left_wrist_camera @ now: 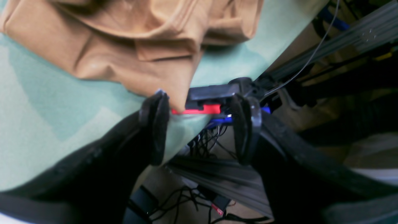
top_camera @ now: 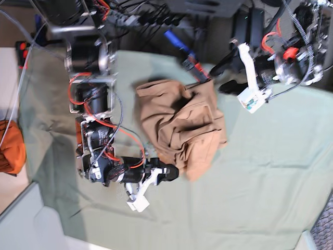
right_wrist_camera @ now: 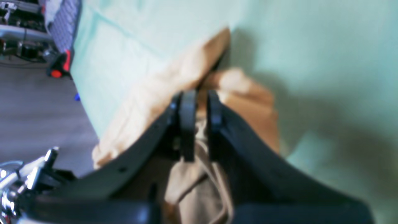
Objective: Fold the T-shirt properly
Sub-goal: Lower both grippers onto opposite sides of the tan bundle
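Tan T-shirt (top_camera: 179, 122) bunched mid-table on green cloth (top_camera: 260, 177)
Right gripper (right_wrist_camera: 198, 107) pinches its edge; left gripper (left_wrist_camera: 199, 124) is half open at the table edge, orange bundle (top_camera: 10, 147) far off.

On my base feed a sage-green cloth (top_camera: 260, 177) covers the tabletop, creased in places. A deep-orange bundle (top_camera: 10, 147) sits at the far left edge, partly off the cloth. Beyond the cloth's top edge I see tangled black cables (top_camera: 151, 13) and a blue connector (top_camera: 174, 39).
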Tool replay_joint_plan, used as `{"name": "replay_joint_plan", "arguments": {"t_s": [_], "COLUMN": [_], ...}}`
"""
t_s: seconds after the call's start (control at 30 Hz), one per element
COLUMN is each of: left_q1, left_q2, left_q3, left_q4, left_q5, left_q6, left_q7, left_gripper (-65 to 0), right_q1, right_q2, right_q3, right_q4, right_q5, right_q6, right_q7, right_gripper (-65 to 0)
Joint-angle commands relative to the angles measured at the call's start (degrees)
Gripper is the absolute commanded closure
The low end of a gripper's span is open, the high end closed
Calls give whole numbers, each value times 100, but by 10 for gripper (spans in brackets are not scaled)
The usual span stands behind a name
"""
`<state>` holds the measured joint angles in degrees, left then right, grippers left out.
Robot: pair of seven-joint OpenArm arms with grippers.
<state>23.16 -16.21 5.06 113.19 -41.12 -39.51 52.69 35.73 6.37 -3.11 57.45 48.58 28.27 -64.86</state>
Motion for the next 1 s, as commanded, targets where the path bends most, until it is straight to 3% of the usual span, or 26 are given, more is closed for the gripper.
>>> {"name": "replay_joint_plan", "arguments": {"t_s": [0.0, 0.1, 0.27, 0.47, 0.53, 0.8, 0.87, 0.97], "left_q1": [11, 52, 31, -275, -479, -603, -619, -732], "left_q2": [-94, -278, -295, -197, -155, -168, -155, -157], "left_q3": [37, 426, 1067, 1259, 1261, 1261, 1261, 1261], "left_q4": [98, 98, 98, 98, 98, 96, 96, 96], "left_q5": [-111, 4, 789, 1003, 1152, 1182, 1261, 1276], "left_q6": [-49, -49, -49, -49, -49, -49, -49, -49], "left_q7": [-63, -72, -459, -533, -533, -691, -750, -750], "left_gripper": [-355, -355, -346, -97, -69, -65, 0, 0], "right_q1": [271, 413, 444, 446, 446, 446, 444, 444], "right_q2": [26, 26, -26, -470, -549, -577, -577, -575], "right_q3": [26, 26, 24, 11, -24, -490, -673, -929], "right_q4": [72, 72, 44, -457, -601, -726, -798, -850], "right_q5": [107, -293, -1287, -1775, -1821, -1818, -1818, -1818], "right_q6": [667, 667, 664, 667, 667, 667, 669, 669], "right_q7": [151, 490, 1108, 1449, 1521, 1495, 1493, 1484], "right_gripper": [-19, 0, 0, 0, 0, 0, 0, 0]}}
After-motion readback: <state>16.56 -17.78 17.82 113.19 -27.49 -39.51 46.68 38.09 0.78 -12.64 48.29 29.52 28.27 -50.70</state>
